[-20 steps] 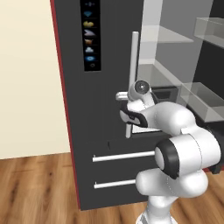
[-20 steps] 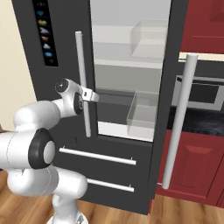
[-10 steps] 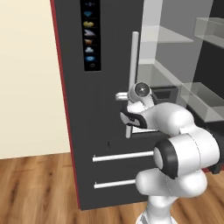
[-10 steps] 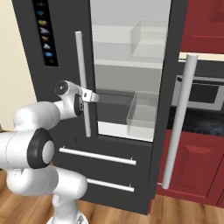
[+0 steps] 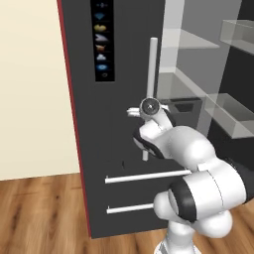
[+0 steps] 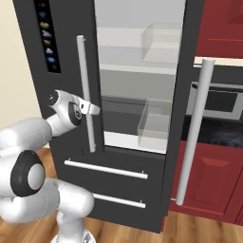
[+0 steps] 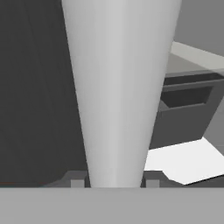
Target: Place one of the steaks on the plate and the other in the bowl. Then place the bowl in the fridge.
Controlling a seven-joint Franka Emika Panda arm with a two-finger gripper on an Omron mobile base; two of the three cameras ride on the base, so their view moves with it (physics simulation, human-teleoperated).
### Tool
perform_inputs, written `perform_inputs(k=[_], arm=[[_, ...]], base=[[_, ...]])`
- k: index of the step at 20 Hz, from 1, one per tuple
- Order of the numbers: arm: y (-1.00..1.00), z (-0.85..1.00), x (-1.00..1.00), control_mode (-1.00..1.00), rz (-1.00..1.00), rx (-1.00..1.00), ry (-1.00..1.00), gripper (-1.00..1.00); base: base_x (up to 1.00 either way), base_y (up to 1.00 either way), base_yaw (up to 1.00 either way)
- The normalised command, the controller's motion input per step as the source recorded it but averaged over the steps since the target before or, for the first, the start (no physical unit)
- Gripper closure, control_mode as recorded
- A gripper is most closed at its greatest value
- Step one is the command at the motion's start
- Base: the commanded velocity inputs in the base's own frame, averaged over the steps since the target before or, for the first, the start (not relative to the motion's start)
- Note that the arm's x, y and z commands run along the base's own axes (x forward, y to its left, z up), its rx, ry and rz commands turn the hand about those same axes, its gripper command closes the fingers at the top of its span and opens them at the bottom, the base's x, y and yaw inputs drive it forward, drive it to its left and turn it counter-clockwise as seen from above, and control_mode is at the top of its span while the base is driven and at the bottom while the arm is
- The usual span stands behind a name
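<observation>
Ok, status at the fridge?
Gripper shut on left door handle. Fridge interior visible through the doors. Nothing in the way.

We are in a home kitchen, a rendered one. A tall dark grey fridge (image 6: 133, 142) fills the middle of the right base view, with long silver bar handles (image 6: 86, 95), an icon panel (image 5: 101, 39) at upper left and two lower drawers (image 6: 107, 185). Inside it we see pale shelves (image 6: 137, 66) and clear bins (image 6: 154, 126). At right stand red cabinets (image 6: 209, 178) around a built-in oven (image 6: 218, 102). Wood plank flooring (image 5: 39, 213) and a cream wall (image 5: 30, 89) show at left of the left base view.
</observation>
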Motion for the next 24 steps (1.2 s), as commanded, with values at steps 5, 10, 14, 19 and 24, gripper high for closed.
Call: perform_inputs(k=[5, 10, 14, 19, 24], arm=[[0.33, 0.14, -0.19, -1.00, -0.18, 0.00, 0.03, 1.00], [0.28, 0.16, -0.33, -1.00, -0.07, 0.00, 0.01, 1.00], [0.29, 0.04, -0.44, -1.00, 0.00, 0.00, 0.00, 1.00], [0.56, 0.10, -0.23, -1.00, -0.03, 0.00, 0.04, 1.00], [0.75, 0.13, -0.08, -1.00, -0.06, 0.00, 0.19, 1.00]], base=[[0.00, 0.00, 0.00], [0.00, 0.00, 0.00], [0.00, 0.00, 0.00], [0.00, 0.00, 0.00], [0.00, 0.00, 0.00]])
